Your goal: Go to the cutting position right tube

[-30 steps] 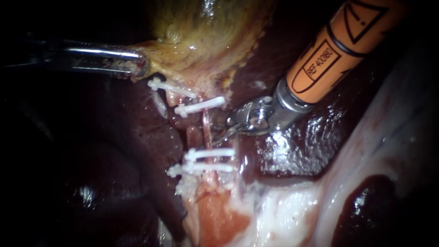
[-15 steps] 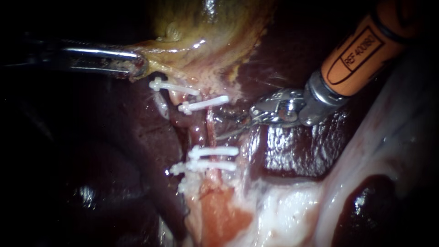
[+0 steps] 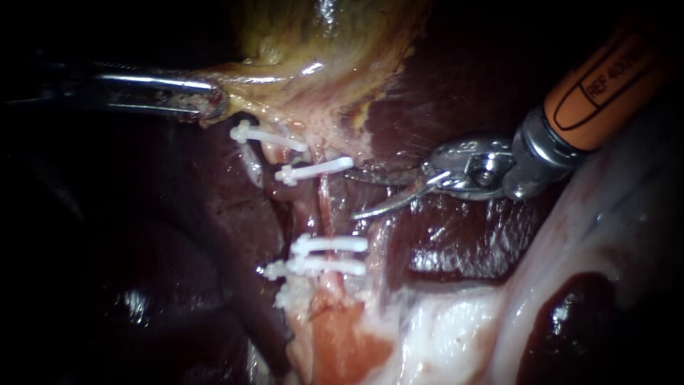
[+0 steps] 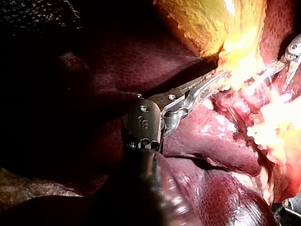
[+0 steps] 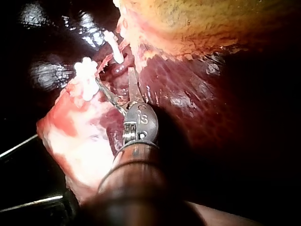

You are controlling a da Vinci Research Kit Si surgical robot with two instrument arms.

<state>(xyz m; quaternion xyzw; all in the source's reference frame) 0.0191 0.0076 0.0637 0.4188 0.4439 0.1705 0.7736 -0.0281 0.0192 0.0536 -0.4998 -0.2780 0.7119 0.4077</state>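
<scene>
Glossy dark liver [image 3: 456, 242] lies under right instrument [image 3: 370, 192], curved blades parted; left instrument [image 3: 210, 107] clamps yellow gallbladder [image 3: 320, 64].

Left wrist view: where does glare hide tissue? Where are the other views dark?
Left wrist view: glare bleaches tissue at the tip of my left instrument. Endoscope view: that instrument's shaft sits in shadow; the liver glints. Right wrist view: liver beside my right instrument is dark.
</scene>
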